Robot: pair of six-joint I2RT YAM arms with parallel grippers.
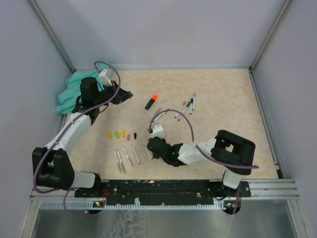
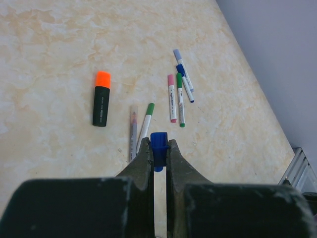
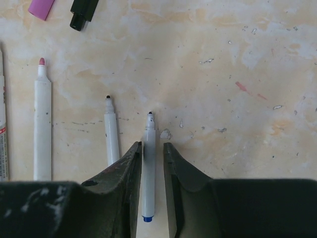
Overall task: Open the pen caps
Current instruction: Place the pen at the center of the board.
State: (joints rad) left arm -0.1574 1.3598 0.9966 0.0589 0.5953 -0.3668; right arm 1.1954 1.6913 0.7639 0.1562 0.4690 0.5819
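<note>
Cloth of crumpled teal fabric [image 1: 69,94] lies at the far left, just beside the left gripper [image 2: 158,143]. That gripper's fingers are pinched narrow on a stubby dark-blue plastic cap [image 2: 159,140], whose long axis runs in line with the fingers and pokes out past their tips.

Nearer the bases, a row of loose small plastic caps [image 1: 123,132] in yellow, green, pink and black lies on the beige speckled table [image 1: 223,89]. Nearer still is a row of thin white uncapped pen barrels [image 1: 128,156]. I judge the blue cap belongs with that row of caps. The right arm is the nearer one, and nothing stands in between.

At the right end of the barrels the right gripper [image 3: 151,145] points down, its fingers parted a little. A white barrel with a blue end plug [image 3: 148,168] lies lengthwise between them with a gap on one side, so it looks let go rather than clamped.

Farther out and to the right lie a black highlighter with a bright orange cap [image 1: 151,102] and a cluster of capped thin pens [image 1: 186,105]. Both are well apart from the grippers, and neither arm is clearly nearer.
</note>
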